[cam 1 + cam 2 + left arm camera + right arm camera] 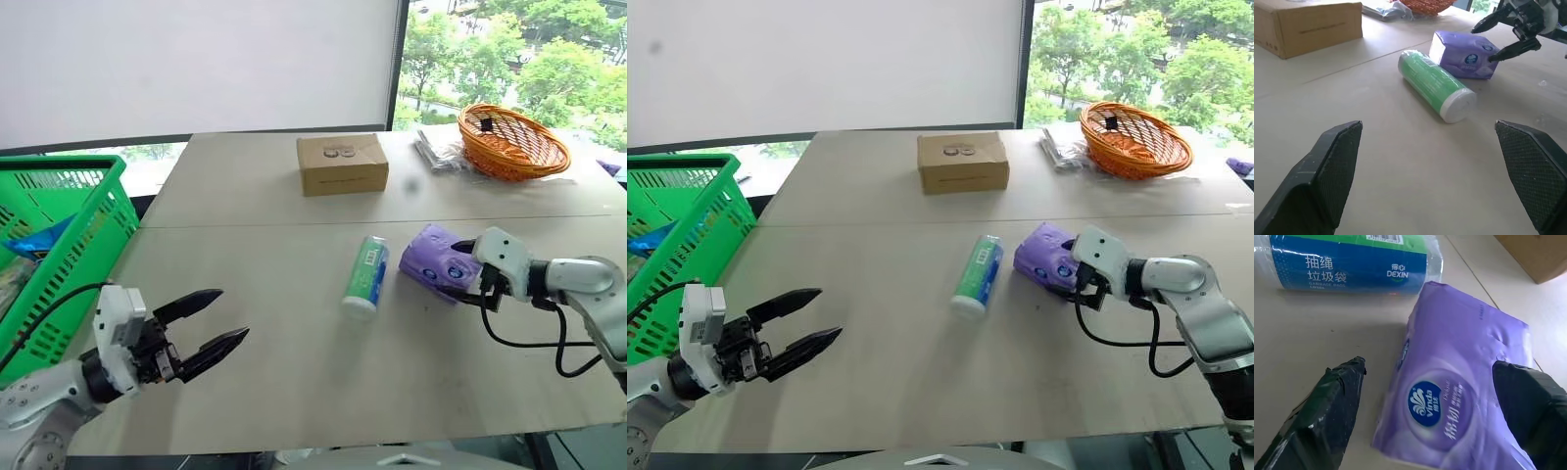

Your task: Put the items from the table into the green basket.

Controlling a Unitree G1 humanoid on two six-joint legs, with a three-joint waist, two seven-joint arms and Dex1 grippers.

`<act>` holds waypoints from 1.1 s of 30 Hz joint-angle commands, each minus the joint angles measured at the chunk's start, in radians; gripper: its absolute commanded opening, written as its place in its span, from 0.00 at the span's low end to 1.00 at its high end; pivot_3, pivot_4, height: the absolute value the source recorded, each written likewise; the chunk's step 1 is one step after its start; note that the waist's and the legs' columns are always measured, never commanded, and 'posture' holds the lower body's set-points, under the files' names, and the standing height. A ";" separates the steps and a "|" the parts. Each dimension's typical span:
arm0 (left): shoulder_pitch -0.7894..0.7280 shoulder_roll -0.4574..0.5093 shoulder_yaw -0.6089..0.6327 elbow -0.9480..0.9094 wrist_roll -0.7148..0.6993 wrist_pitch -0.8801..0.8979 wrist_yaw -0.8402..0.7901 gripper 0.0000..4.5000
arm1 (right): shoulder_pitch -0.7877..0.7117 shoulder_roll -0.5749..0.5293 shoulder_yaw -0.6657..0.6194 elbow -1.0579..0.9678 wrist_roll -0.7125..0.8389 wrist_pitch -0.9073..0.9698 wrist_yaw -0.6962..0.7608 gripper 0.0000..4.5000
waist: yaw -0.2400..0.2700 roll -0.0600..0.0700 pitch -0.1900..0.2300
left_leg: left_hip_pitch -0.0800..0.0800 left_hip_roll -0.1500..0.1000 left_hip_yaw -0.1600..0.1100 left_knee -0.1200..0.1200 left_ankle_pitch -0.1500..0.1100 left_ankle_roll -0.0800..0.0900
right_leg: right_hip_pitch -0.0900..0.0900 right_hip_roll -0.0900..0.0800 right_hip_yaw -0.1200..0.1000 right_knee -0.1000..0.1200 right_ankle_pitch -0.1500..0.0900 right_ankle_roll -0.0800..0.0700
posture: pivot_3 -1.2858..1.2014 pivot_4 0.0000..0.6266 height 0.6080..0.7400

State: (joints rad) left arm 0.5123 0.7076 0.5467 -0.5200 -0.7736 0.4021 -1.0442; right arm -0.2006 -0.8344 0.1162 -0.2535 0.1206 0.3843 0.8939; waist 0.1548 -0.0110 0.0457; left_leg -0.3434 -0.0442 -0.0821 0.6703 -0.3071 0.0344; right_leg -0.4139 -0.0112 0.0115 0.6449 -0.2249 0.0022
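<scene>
**Right gripper spread around the purple pack, left gripper open and empty**

Left eye view: at lower left, the left gripper hangs just above the pale beige-grey panelled table, its two black fingers wide apart and holding nothing. At centre right, the right gripper meets the soft purple wrapped pack with a round blue-white mark; its fingers are spread about the pack's near end, and contact cannot be told here. Just left of the pack lies the green-and-blue roll of garbage bags with a white end, on its side. The bright green slotted plastic basket stands at the left edge, beside the table. Towards the top sit a brown cardboard box and, at upper right, a round orange wicker basket. Behind are a white blind and a window onto green trees.

Left wrist view: the two fingers stand far apart over bare table; roll and pack lie beyond, with the right gripper at the pack's end, upper right.

Right wrist view: the fingers straddle the pack, one on each side, not clamped.
</scene>
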 commanded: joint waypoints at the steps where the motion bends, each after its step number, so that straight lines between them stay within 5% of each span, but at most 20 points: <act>1: -0.002 0.018 0.026 -0.034 0.007 -0.033 -0.026 1.00 | 0.014 -0.012 0.038 0.018 -0.103 -0.042 -0.049 0.99 | 0.004 0.000 0.000 | 0.000 0.000 0.000 0.000 0.000 0.000 | 0.000 0.000 0.000 -0.001 0.000 0.000 | 0.61 0.00 1.00; 4: -0.013 0.016 0.041 -0.051 -0.022 -0.036 -0.034 1.00 | 0.033 -0.016 0.063 0.028 -0.146 -0.043 -0.056 0.99 | 0.007 0.000 0.000 | -0.001 -0.001 0.000 0.000 0.000 0.000 | 0.000 -0.001 0.000 -0.001 0.000 0.000 | 0.61 0.00 1.00; 7: -0.031 0.022 0.055 -0.072 -0.055 -0.039 -0.050 1.00 | 0.043 0.002 0.055 0.018 -0.128 0.001 -0.052 0.82 | 0.007 -0.004 -0.004 | 0.000 -0.001 -0.001 0.000 0.000 0.000 | 0.000 -0.001 -0.001 -0.001 -0.001 0.001 | 0.61 0.00 1.00; 16: -0.118 0.093 0.098 -0.068 -0.152 0.003 -0.085 1.00 | 0.049 0.005 0.063 0.042 -0.154 -0.005 -0.063 0.01 | 0.000 -0.010 -0.013 | 0.003 -0.001 -0.001 0.000 0.000 0.000 | 0.003 -0.001 -0.002 -0.001 -0.001 0.001 | 0.61 0.00 1.00; 25: -0.154 0.090 0.075 -0.057 -0.163 0.008 -0.084 1.00 | 0.048 0.023 0.026 0.045 -0.152 -0.074 -0.103 0.00 | -0.004 -0.011 -0.014 | 0.004 -0.001 -0.001 0.000 0.000 0.000 | 0.004 -0.001 -0.002 -0.001 -0.001 0.001 | 0.60 0.00 1.00; 33: -0.338 0.059 -0.045 -0.056 -0.218 0.149 0.177 1.00 | -0.136 0.074 -0.137 -0.049 0.145 0.104 -0.011 0.00 | -0.009 -0.002 -0.008 | 0.003 0.000 -0.001 0.000 0.000 0.000 | 0.003 0.000 -0.001 0.000 0.000 0.002 | 0.59 0.00 1.00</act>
State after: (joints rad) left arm 0.2099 0.7804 0.5168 -0.5559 -0.9401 0.5341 -0.9171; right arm -0.2721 -0.7726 0.0462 -0.2358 0.1904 0.4679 0.8705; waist 0.1453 -0.0125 0.0379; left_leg -0.3414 -0.0444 -0.0834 0.6703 -0.3068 0.0342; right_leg -0.4125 -0.0107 0.0103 0.6445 -0.2240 0.0057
